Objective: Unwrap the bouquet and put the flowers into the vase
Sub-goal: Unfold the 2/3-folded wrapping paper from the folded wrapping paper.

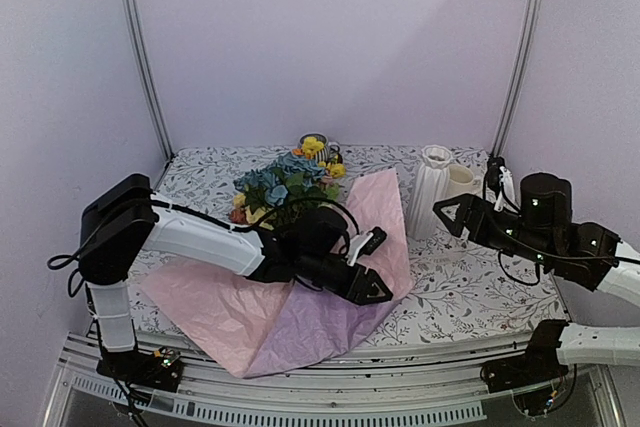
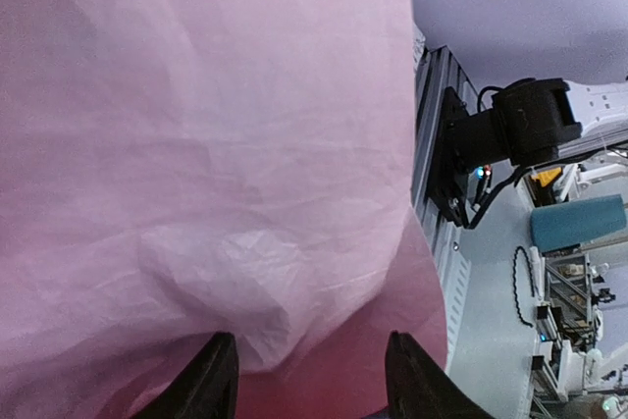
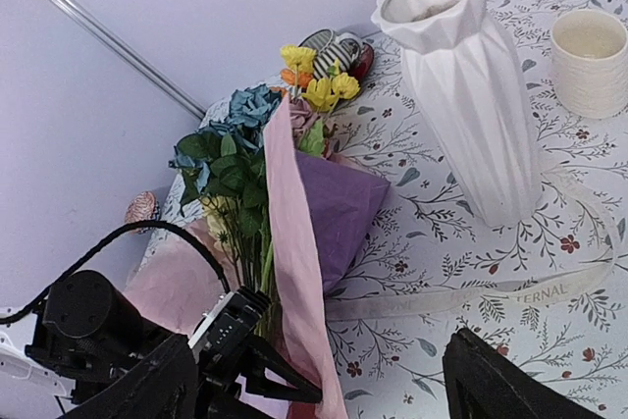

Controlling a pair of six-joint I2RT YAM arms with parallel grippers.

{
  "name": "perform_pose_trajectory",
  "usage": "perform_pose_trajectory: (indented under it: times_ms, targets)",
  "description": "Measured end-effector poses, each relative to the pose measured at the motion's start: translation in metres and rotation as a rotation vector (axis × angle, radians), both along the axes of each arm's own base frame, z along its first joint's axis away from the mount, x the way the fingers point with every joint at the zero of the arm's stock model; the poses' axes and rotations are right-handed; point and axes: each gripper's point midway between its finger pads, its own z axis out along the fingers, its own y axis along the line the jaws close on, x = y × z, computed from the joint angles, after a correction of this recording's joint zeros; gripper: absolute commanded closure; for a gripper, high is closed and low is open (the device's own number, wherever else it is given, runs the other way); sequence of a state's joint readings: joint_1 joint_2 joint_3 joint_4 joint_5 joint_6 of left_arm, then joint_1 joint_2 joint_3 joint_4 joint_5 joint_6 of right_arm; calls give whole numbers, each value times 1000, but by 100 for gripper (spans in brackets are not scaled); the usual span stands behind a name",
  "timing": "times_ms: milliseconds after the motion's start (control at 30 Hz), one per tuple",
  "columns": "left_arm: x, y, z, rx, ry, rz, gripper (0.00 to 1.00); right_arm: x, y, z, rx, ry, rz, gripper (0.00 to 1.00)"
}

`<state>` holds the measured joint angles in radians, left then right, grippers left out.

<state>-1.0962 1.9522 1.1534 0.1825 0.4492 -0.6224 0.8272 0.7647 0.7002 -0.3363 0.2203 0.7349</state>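
Crinkled matt paper — ribbed, smooth ceramic vase

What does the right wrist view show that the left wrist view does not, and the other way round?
Only the right wrist view: the vase, upright, the cream mug beside it, the flowers, and the ribbon lying loose on the table. Only the left wrist view: the right arm's base at the table's edge and the room beyond. Both: the pink paper, which nearly fills the left wrist view, and the left hand, open.
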Motion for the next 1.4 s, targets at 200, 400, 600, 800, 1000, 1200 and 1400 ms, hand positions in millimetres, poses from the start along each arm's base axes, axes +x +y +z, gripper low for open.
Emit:
perform_pose_trajectory:
  times_ms: [200,400,600,800,1000,1200,1400]
  targets:
    - [-4,-1,-1,-1,0,-18,47,9,12,-12,-12,36,104,16]
    - [-4,-1,-1,-2,1,-20,47,34,34,-36,-29,88,174,24]
    - [-4,-1,-1,-1,1,-20,46,71,60,-39,-15,88,218,31]
    - [-3,0,-3,8,-2,-15,46,100,89,-33,-8,63,279,71]
    - [1,7,1,38,-27,9,33,113,102,-31,-3,58,306,97]
    - [4,37,63,-23,-134,77,26,108,79,-22,-24,35,219,98]
    - [38,99,127,-73,-240,243,28,89,36,-23,-47,20,93,98]
